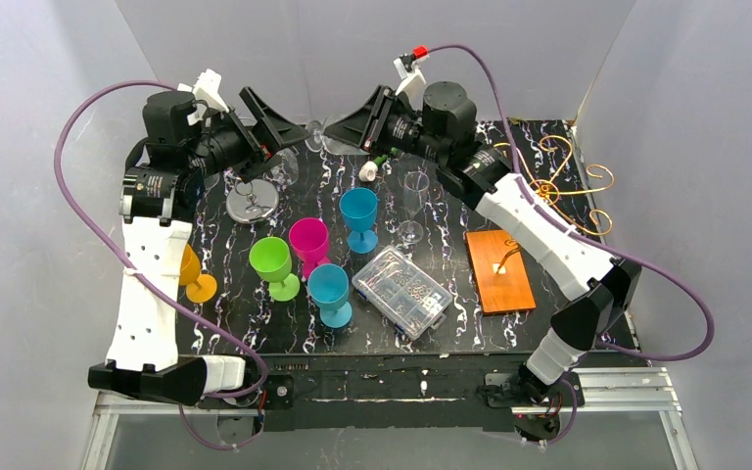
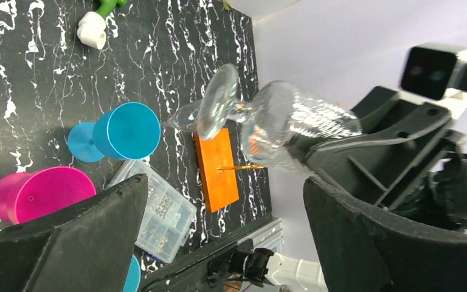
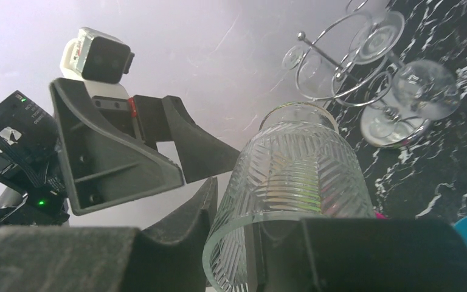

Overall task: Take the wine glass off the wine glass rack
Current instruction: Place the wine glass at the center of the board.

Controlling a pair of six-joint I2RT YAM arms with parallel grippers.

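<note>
A golden curled-wire stand on an orange-brown wooden base (image 1: pixel 499 272) is at the right of the table. Its base and stem also show in the left wrist view (image 2: pixel 216 170). I see no glass on its arms. My right gripper (image 1: pixel 345 125) is at the back middle, shut on the bowl of a clear ribbed wine glass (image 3: pixel 301 170). It holds the glass lying sideways in the air, foot (image 2: pixel 219 100) toward the left arm. My left gripper (image 1: pixel 272 127) is open and empty, facing that foot a short way off.
The wine glass rack, a silver wire rack (image 1: pixel 252 201) with clear glasses hanging on it, stands at the back left. A clear glass (image 1: pixel 413 204) stands upright mid-table. Blue, pink, green and orange plastic goblets and a clear compartment box (image 1: pixel 403 291) fill the middle. A green-and-white item (image 1: pixel 372 168) lies behind.
</note>
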